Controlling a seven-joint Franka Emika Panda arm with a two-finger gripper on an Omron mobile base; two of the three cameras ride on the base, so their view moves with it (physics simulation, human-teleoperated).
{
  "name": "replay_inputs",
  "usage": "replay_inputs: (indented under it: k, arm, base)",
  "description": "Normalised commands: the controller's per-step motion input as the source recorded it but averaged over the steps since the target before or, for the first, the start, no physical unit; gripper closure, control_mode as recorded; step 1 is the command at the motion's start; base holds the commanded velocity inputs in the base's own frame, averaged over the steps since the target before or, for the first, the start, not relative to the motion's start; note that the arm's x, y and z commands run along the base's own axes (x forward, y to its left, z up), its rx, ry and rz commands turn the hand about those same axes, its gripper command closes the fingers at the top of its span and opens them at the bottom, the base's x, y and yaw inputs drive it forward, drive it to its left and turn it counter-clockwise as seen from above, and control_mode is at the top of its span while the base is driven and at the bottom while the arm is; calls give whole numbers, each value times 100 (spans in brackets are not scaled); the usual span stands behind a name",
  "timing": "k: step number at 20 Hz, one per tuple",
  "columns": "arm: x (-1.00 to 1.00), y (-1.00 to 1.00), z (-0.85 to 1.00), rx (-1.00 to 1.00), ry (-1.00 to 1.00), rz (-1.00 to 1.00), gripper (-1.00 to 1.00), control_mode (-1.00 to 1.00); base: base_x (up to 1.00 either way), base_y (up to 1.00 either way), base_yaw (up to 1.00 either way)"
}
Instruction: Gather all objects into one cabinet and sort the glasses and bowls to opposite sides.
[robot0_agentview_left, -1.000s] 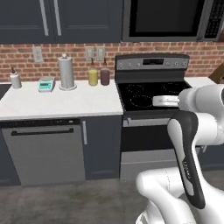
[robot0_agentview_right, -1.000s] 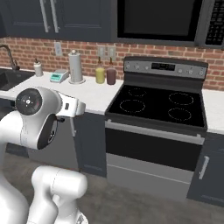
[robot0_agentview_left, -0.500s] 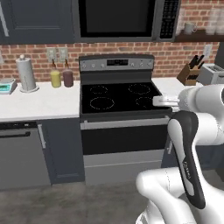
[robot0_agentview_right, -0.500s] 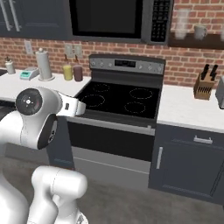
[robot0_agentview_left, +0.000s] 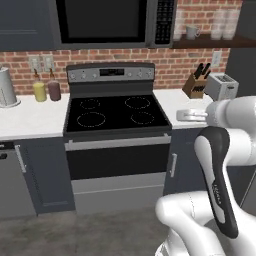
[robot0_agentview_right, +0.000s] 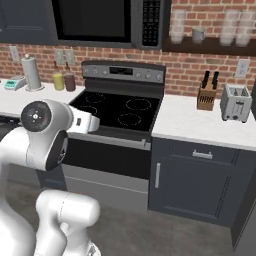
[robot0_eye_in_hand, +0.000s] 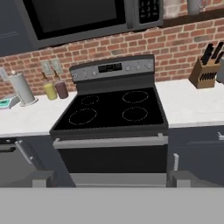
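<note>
In the hand view my gripper (robot0_eye_in_hand: 112, 181) is open, its two fingertips (robot0_eye_in_hand: 43, 179) far apart with nothing between them, facing the black stove (robot0_eye_in_hand: 113, 109) from a distance. A pale handled mug (robot0_agentview_left: 191, 31) (robot0_agentview_right: 198, 34) stands on an open wooden shelf (robot0_agentview_right: 210, 46) against the brick wall, right of the microwave. Clear glasses (robot0_agentview_right: 177, 27) (robot0_agentview_left: 220, 25) stand on the same shelf beside it. A dark wall cabinet (robot0_agentview_left: 25, 25) hangs left of the microwave, with no handle in view. The bowls are out of view.
A microwave (robot0_agentview_left: 105, 22) hangs over the stove. On the white counter (robot0_agentview_right: 200, 122) to the right stand a knife block (robot0_agentview_right: 206, 97) and a toaster (robot0_agentview_right: 235, 102). Two bottles (robot0_agentview_left: 46, 91) and a paper towel roll (robot0_agentview_left: 5, 87) stand on the left counter. Dark base cabinets (robot0_agentview_right: 195, 175) line the floor.
The whole picture has slid left because the base drove right. The stove now sits in the middle, and the knife block, toaster and wooden shelf have come into view. The gripper stays open.
</note>
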Motion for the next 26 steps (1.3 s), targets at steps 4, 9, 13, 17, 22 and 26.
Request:
replay_inputs:
  k: [4, 9, 13, 17, 22, 26]
  arm:
    - [0, 0, 0, 0, 0, 0, -100, 100]
    - [0, 0, 0, 0, 0, 0, -100, 100]
    - [0, 0, 0, 0, 0, 0, -100, 100]
    - [0, 0, 0, 0, 0, 0, -100, 100]
    - [0, 0, 0, 0, 0, 0, -100, 100]
    - [0, 0, 0, 0, 0, 0, -100, 100]
  base:
    - [15, -44, 0]
    - [38, -67, 0]
    - [50, -59, -1]
    - [69, -40, 0]
    - [72, -22, 1]
    - [65, -31, 4]
